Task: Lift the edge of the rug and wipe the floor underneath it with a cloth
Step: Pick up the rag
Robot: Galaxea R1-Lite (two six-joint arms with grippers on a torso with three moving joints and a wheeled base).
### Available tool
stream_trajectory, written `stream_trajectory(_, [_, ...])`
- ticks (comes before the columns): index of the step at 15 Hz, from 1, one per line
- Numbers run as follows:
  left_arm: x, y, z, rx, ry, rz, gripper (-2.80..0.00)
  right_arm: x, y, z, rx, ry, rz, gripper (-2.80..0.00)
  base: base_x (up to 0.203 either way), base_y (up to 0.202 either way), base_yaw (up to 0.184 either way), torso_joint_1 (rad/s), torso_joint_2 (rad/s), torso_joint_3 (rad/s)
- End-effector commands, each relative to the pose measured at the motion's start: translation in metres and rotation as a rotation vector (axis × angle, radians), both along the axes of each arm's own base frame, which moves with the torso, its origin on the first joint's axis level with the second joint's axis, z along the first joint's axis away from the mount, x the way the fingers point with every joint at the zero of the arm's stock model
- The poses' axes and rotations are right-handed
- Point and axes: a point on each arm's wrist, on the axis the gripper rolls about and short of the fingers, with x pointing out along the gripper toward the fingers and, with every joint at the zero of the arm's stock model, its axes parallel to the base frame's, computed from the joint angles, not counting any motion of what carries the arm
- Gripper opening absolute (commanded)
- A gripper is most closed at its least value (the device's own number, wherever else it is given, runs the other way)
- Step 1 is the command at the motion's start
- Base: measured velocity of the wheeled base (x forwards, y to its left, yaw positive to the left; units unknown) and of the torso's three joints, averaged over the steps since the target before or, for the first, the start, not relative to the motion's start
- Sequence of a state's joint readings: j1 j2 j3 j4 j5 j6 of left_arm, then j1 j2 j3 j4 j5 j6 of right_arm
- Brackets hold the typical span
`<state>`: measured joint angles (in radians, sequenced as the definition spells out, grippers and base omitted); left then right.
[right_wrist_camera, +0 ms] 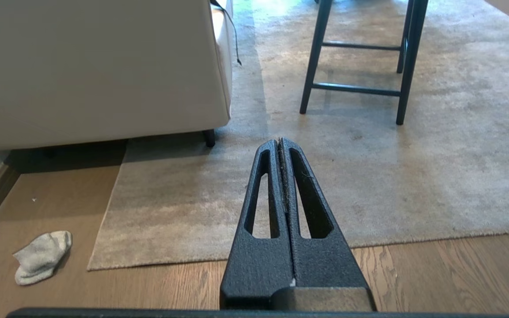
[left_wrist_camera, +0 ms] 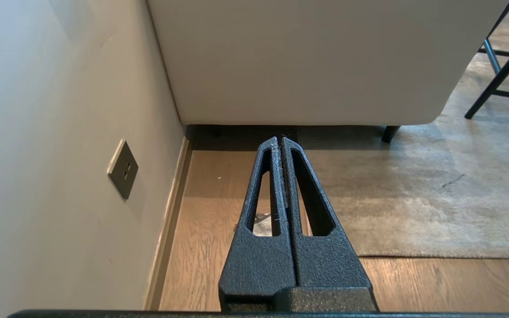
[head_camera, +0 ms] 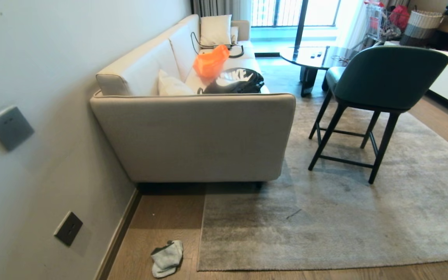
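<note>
The grey-beige rug lies flat on the floor (head_camera: 161, 225), and its near rug edge (head_camera: 286, 268) ends in a corner (head_camera: 198, 269) close to the sofa. A crumpled pale cloth (head_camera: 167, 258) rests on the wood planks left of that corner, also seen as the cloth (right_wrist_camera: 41, 257) in the right wrist view. My left gripper (left_wrist_camera: 280, 140) is shut and empty, hanging above the floor with the cloth partly hidden behind its fingers. Over the rug edge (right_wrist_camera: 413, 240), my right gripper (right_wrist_camera: 279, 141) is shut and empty too. Neither arm shows in the head view.
A beige sofa (head_camera: 193, 136) stands against the wall (head_camera: 45, 116) with its right end on the rug. A dark green bar stool (head_camera: 364, 101) stands on the rug to the right. A dark baseboard (head_camera: 119, 233) and wall sockets (head_camera: 68, 228) line the left side.
</note>
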<state>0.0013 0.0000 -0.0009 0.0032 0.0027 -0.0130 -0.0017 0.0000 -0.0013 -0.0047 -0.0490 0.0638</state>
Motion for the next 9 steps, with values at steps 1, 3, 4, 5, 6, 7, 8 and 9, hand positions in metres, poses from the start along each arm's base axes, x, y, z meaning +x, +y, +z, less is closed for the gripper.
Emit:
stream_trajectory(1, [0.0001,0.0000,-0.0001,-0.001,-0.001,0.001,-2.80,0.0001,0.0000,0.0002,0.001,0.000,0.000,-2.80,0.000,0.000,0.000,0.002,0.31,0.332])
stream_trajectory(3, [0.0000,0.0000,0.0001,-0.001,-0.001,0.001,-2.80,0.0000,0.0000,0.0002,0.001,-0.001,0.000,-2.80,0.000,0.000,0.000,0.001,0.03,0.046])
stream_trajectory(4, [0.0001,0.0000,-0.0001,-0.001,-0.001,0.001,-2.80,0.0001,0.0000,0.0003,0.001,0.000,0.000,-2.80,0.000,0.000,0.000,0.000,0.00,0.000])
stream_trajectory(5, [0.0000,0.0000,0.0000,-0.001,-0.001,0.001,-2.80,0.0001,0.0000,0.0002,0.001,0.000,-0.001,-2.80,0.000,0.000,0.000,0.000,0.00,0.000])
stream_trajectory(6, [0.0001,0.0000,-0.0001,-0.001,-0.001,0.001,-2.80,0.0001,0.0000,0.0003,0.001,0.000,0.000,-2.80,0.000,0.000,0.000,0.000,0.00,0.000])
stream_trajectory(7, [0.0001,0.0000,-0.0001,-0.001,-0.001,0.001,-2.80,0.0001,0.0000,0.0003,0.001,0.000,0.000,-2.80,0.000,0.000,0.000,0.000,0.00,0.000])
stream_trajectory(8, [0.0001,0.0000,-0.0001,-0.001,-0.001,0.001,-2.80,0.0001,0.0000,0.0003,0.001,0.000,0.000,-2.80,0.000,0.000,0.000,0.000,0.00,0.000])
stream_trajectory(9, [0.0000,0.0000,0.0002,-0.001,-0.002,0.001,-2.80,0.0001,0.0000,0.0002,0.001,0.000,0.000,-2.80,0.000,0.000,0.000,0.000,0.00,0.000])
